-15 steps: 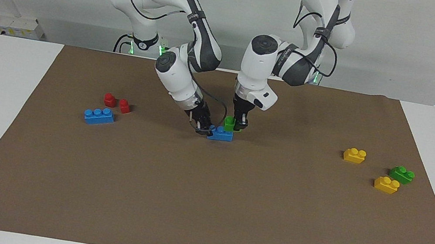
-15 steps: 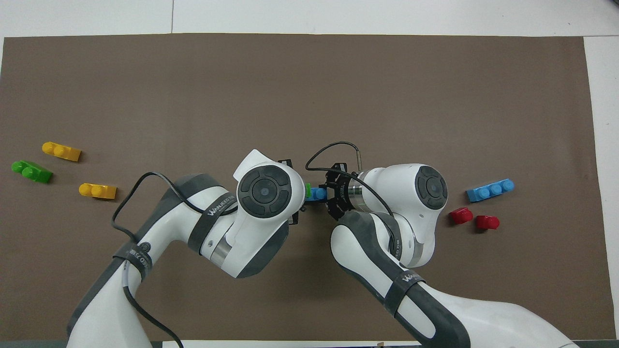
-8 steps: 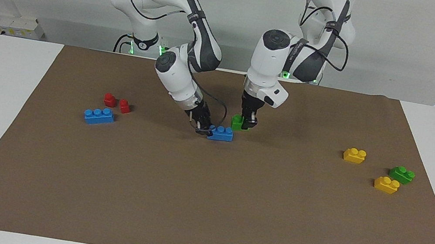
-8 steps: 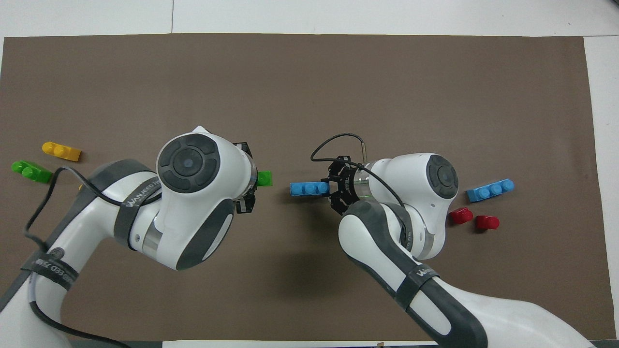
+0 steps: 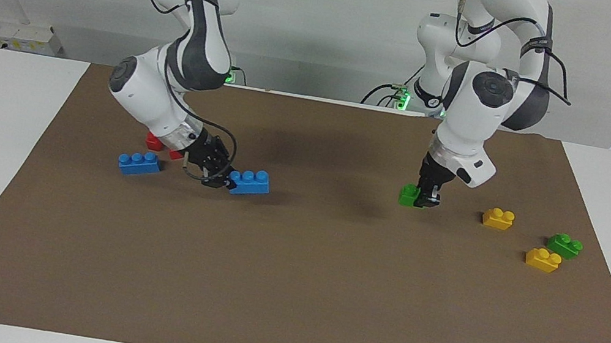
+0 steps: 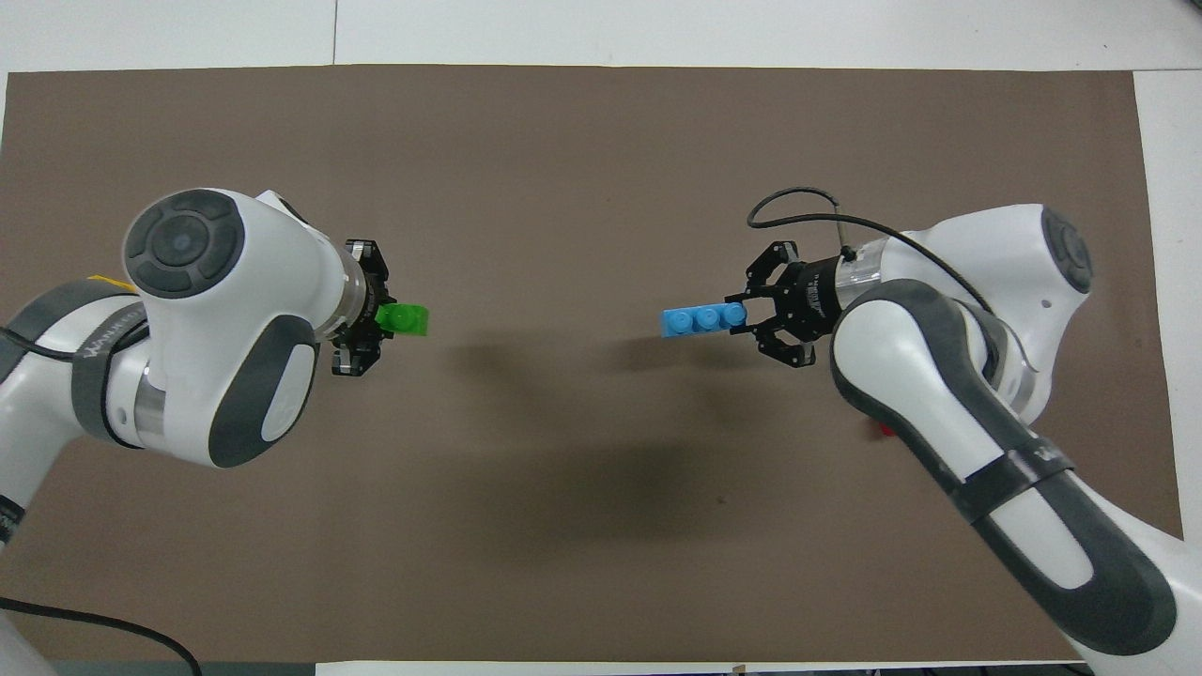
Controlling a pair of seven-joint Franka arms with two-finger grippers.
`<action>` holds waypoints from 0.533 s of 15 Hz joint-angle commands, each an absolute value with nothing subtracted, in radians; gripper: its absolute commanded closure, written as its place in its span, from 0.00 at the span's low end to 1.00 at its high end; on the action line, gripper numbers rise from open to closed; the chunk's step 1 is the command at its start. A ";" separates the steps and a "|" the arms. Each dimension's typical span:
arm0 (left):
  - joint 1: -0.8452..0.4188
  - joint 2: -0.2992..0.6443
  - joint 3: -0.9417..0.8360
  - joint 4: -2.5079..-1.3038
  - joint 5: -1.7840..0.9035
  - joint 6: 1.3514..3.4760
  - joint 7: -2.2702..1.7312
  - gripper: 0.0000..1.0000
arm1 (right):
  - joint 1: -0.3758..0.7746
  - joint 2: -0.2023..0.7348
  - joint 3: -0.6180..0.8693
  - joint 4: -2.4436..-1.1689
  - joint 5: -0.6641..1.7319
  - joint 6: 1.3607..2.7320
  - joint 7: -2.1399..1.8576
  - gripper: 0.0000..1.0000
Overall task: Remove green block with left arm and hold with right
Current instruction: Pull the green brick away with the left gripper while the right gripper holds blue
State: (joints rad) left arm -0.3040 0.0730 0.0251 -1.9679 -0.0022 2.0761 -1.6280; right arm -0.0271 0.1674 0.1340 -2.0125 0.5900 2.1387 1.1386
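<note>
Green block (image 5: 410,194) now far from blue brick (image 5: 249,182) — left gripper (image 5: 428,199) clamps green, right gripper (image 5: 222,180) clamps blue.

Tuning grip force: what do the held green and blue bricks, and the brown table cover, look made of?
Green block, in the left gripper: looks like moulded hard plastic, semi-gloss; uniform bright colour, crisp round studs.
Blue brick, in the right gripper: same look, three moulded studs in a row.
Brown cover: matte, probably paper or thin card; no glare, clean straight edges. Could be felt.
</note>
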 commanded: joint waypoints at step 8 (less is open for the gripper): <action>-0.065 0.081 0.015 -2.012 -0.008 2.124 -1.125 1.00 | -0.259 0.276 0.147 -1.950 0.480 2.059 0.968 1.00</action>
